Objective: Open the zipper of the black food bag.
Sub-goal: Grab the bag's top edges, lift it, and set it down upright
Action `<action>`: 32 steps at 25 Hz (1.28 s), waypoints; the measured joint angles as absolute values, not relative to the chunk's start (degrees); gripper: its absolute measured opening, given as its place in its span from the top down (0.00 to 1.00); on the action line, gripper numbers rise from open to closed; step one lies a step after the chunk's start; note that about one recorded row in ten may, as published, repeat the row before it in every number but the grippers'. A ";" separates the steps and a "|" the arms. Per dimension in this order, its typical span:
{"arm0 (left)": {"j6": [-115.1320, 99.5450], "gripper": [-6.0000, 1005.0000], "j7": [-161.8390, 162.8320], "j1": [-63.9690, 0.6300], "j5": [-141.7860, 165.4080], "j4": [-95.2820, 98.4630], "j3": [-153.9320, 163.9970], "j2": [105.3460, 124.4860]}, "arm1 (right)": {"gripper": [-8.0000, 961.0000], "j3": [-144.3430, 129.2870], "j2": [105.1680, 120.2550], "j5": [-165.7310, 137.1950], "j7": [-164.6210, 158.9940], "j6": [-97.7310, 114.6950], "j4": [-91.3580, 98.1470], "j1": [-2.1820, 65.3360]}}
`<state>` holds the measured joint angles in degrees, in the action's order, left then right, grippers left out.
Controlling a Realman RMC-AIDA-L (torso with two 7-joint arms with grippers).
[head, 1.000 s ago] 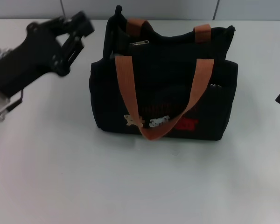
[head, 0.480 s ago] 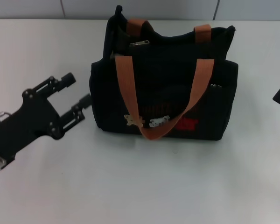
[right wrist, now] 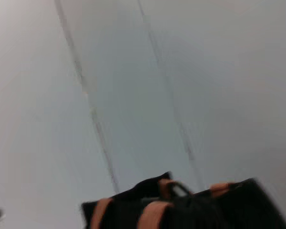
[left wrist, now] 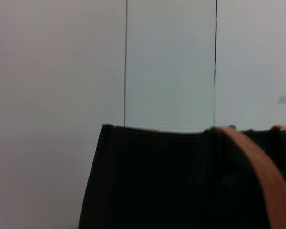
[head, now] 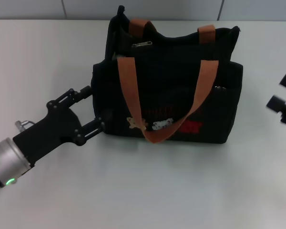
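The black food bag (head: 167,90) stands upright mid-table, with two orange-brown strap handles (head: 128,90) and bear patches on its front. A small grey pull tab of the zipper (head: 142,44) lies at the bag's top edge, near the back left. My left gripper (head: 93,107) is open, low against the bag's left side, its fingertips level with the lower left corner. Whether they touch the fabric I cannot tell. My right gripper (head: 281,91) is open at the far right, apart from the bag. The left wrist view shows the bag's black side (left wrist: 157,181) close up.
The white table (head: 148,186) spreads in front of and beside the bag. A tiled wall (left wrist: 171,62) rises behind it. A second small metallic pull (head: 219,88) sits on the bag's right front. The right wrist view shows the bag (right wrist: 238,210), blurred.
My left gripper swung from the table's back left, down and in, to the bag's lower left side. My right gripper came further in from the right edge.
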<state>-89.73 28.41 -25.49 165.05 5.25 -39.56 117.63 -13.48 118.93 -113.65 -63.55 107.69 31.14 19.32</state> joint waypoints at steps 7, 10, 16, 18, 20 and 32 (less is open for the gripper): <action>-89.20 0.27 28.48 -26.46 165.05 4.95 -39.53 117.85 | 0.14 -23.26 118.62 -113.69 -59.98 108.98 31.80 18.73; -89.12 0.27 28.47 -26.76 165.05 4.79 -39.43 117.88 | 0.14 -24.38 118.70 -113.72 -59.94 108.60 31.81 19.02; -88.87 0.40 27.99 -26.91 164.99 4.41 -40.71 118.28 | 0.14 -24.29 118.70 -113.73 -60.40 108.60 31.82 19.20; -89.03 0.49 27.42 -26.89 164.94 4.31 -41.09 118.34 | 0.14 -24.17 118.69 -113.73 -60.46 108.59 31.82 19.20; -89.05 0.57 27.29 -27.08 164.92 4.30 -40.91 118.36 | 0.14 -24.09 118.68 -113.73 -60.52 108.60 31.82 19.14; -91.05 0.79 26.18 -27.26 164.90 3.55 -41.28 117.79 | 0.14 -24.02 118.74 -113.73 -61.14 108.63 31.82 18.82</action>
